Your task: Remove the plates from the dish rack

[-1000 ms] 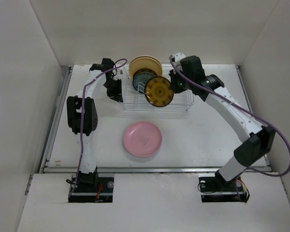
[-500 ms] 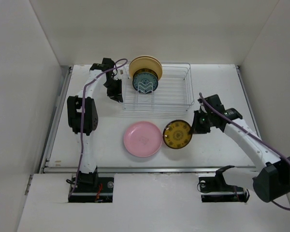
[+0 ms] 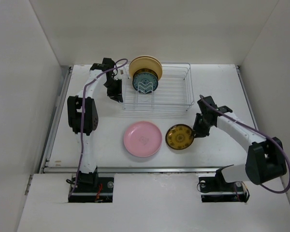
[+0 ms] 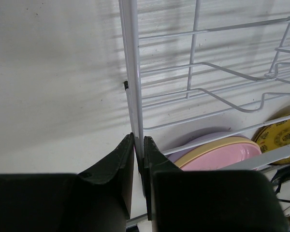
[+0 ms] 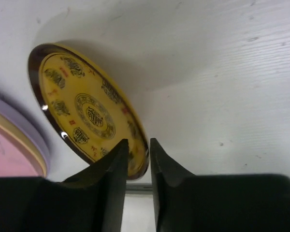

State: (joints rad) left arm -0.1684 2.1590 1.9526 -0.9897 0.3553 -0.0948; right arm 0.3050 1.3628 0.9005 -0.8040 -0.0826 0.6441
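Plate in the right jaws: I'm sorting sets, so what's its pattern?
Yellow plate, dark brown rim, ornamental medallions; the right wrist view shows it best.

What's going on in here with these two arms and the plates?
A dish rack is being unloaded. The right hand is letting go of a gold plate, beside a pink plate on the table. The left hand is clamped on the rack's edge wire. A teal plate and a cream plate stand in the rack.

Your right gripper (image 5: 137,146) has carried the brown-gold plate (image 3: 179,137) out of the dish rack (image 3: 176,94) toward the surface's near edge, lowering it just right of the pink plate (image 3: 142,139)
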